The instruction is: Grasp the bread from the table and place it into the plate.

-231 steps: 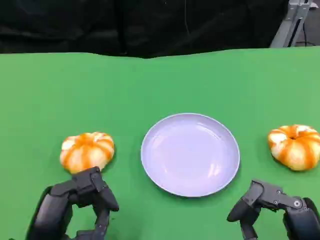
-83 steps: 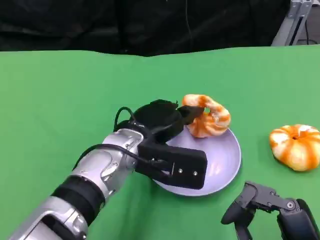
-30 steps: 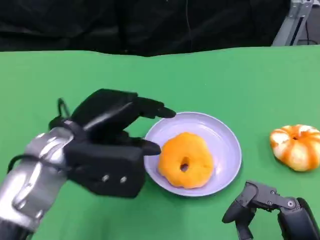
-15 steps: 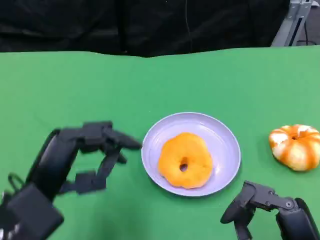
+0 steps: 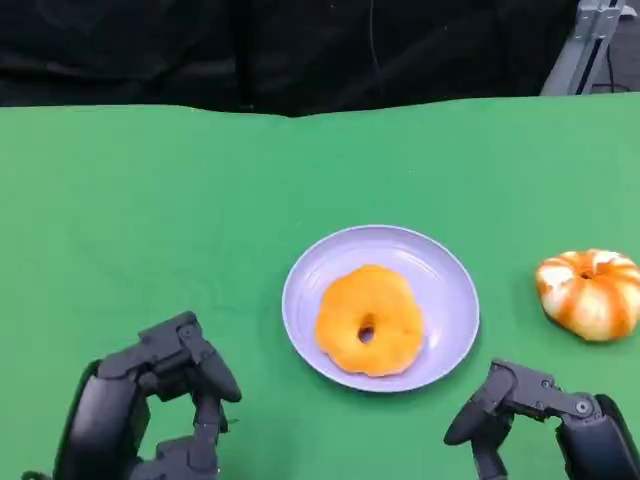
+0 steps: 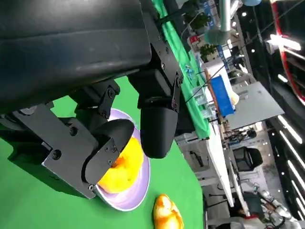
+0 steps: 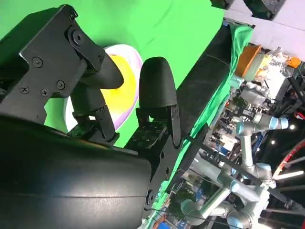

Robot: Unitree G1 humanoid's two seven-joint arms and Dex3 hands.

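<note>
Orange ring-shaped bread point(image 5: 367, 320) lies flat in the lavender plate point(image 5: 445, 270), slightly toward its near rim. Second bread point(image 5: 588, 293), orange-and-white striped, sits on the table right of the plate, apart from it.

Both the left hand point(image 5: 150, 405) and right hand point(image 5: 545, 420) are matte black, built of blocky jointed segments with rounded fingertips and visible screw heads.

Plate point(image 5: 448, 290) glossy smooth plastic; table point(image 5: 150, 220) matt green cloth; bread point(image 5: 368, 320) smooth.
</note>
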